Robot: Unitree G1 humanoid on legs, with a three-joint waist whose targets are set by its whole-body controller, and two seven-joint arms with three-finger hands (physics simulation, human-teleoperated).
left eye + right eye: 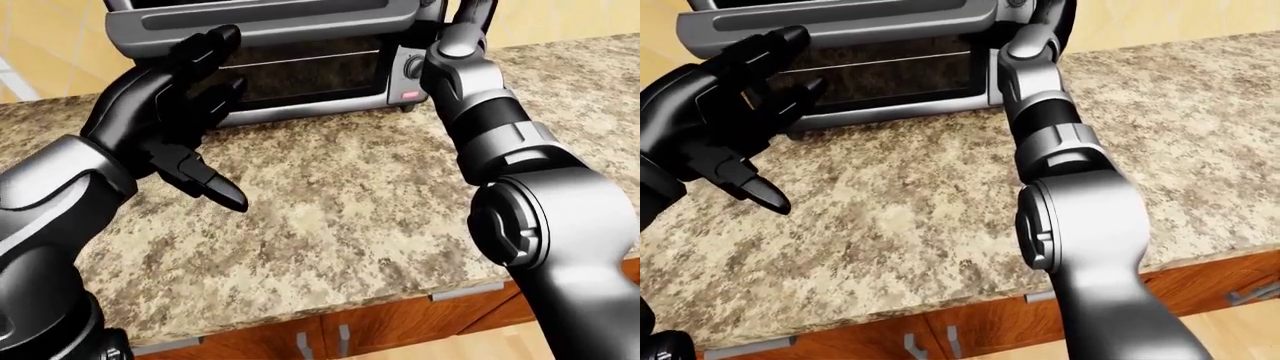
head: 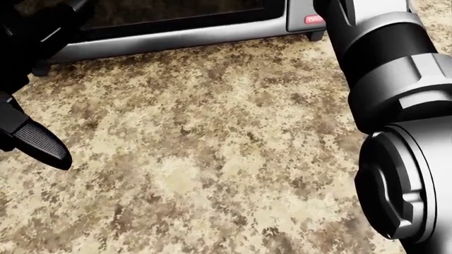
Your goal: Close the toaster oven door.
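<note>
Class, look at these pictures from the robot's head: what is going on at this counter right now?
A humanoid robot stands at a speckled stone counter facing a silver toaster oven. Its door looks swung part-way up, with the dark inside showing beneath. The left hand hovers with its fingers spread near the oven's left side, gripping nothing. The right arm reaches up past the oven's right edge; its hand is out of view.

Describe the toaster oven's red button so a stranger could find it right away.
On the speckled granite counter stands a silver toaster oven, at the top of the left-eye view. At its lower right corner, below a round dark knob and beside the glass door, sits the red button. It is the only red thing on the oven.
</note>
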